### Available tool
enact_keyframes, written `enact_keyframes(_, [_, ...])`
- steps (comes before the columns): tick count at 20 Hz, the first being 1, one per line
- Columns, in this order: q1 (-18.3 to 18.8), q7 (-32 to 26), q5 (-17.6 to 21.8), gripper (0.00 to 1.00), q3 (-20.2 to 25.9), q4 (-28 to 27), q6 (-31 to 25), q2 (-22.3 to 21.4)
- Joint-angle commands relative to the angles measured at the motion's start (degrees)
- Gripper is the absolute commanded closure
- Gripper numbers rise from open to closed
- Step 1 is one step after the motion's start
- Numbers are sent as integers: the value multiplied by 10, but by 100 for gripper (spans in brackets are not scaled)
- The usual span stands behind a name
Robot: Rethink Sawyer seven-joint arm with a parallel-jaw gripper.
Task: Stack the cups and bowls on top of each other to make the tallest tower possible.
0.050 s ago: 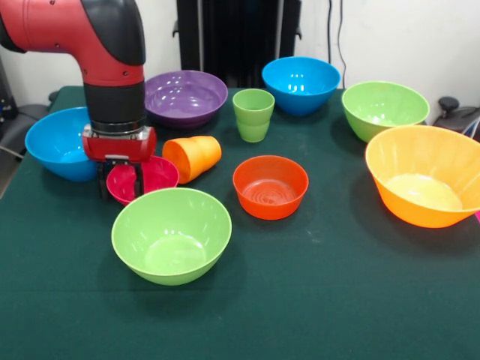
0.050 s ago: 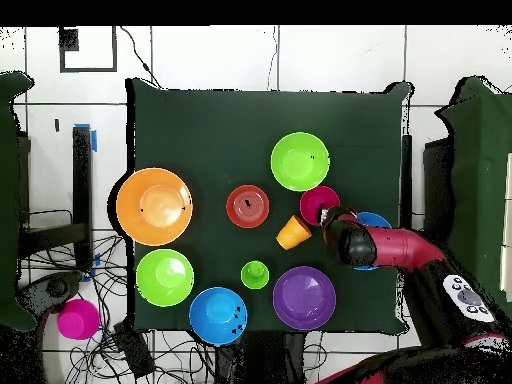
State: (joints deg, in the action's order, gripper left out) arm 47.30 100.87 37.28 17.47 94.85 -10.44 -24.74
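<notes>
My gripper (image 1: 121, 187) hangs low over the left part of the small magenta bowl (image 1: 154, 176). It is open, with one finger (image 1: 103, 184) outside the rim and the other inside. The orange cup (image 1: 193, 156) lies on its side just right of that bowl. The light green cup (image 1: 253, 114) stands upright behind it. Around them sit the orange-red bowl (image 1: 270, 186), a green bowl (image 1: 171, 234) in front, a purple bowl (image 1: 185, 97), two blue bowls (image 1: 300, 84) (image 1: 56, 142), another green bowl (image 1: 384, 109) and the large orange bowl (image 1: 427, 176). From overhead, the gripper (image 2: 328, 214) overlaps the magenta bowl (image 2: 317, 201).
The arm (image 2: 385, 247) reaches in over one blue bowl (image 2: 376, 219) at the table's edge. Another magenta bowl (image 2: 77, 319) lies on the floor among cables, off the green table (image 2: 200, 130).
</notes>
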Motion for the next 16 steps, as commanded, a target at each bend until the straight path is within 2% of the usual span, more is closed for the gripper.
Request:
enact_keyframes(1, [-11, 32, -47, 0, -12, 107, -103, -157])
enact_keyframes(3, [-6, 22, -43, 0, -6, 131, -90, -185])
enact_keyframes(9, [-10, 42, -44, 0, -15, 150, -69, -175])
enact_keyframes(13, [-15, 45, -55, 0, -22, 168, -80, -202])
enact_keyframes(16, [-12, 45, -63, 0, -24, 180, -83, -201])
